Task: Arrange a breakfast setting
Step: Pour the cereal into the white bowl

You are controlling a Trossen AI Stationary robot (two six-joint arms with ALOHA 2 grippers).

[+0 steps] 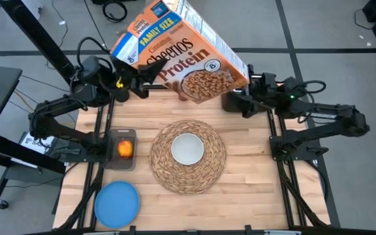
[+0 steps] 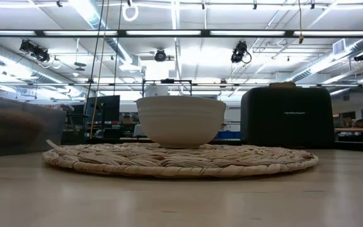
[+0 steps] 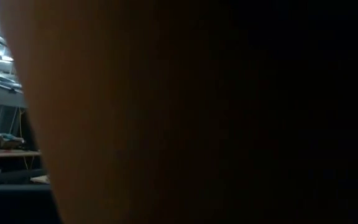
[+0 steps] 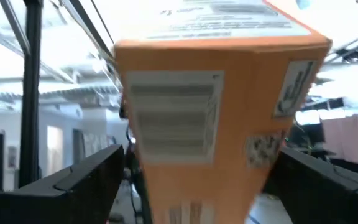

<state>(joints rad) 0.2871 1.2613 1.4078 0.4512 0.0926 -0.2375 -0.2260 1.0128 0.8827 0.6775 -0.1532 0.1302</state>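
A pale wooden desk (image 1: 240,196) fills the high view, with a round woven placemat (image 1: 188,156) at its middle and a white bowl (image 1: 187,148) centred on it. A blue plate (image 1: 117,203) lies near the front left corner, an apple (image 1: 125,149) in a grey tray (image 1: 122,163) beside the mat. The left gripper (image 1: 141,79) is clamped on a tilted orange cereal box (image 1: 181,55) at the back; the right gripper (image 1: 240,98) stands spread at the box's other side.

Low view: the bowl on the mat, a black toaster (image 2: 287,117) behind.

Left wrist view: the box blocks nearly everything.

Right wrist view: the box sits between the parted fingers (image 4: 73,180), seemingly untouched.
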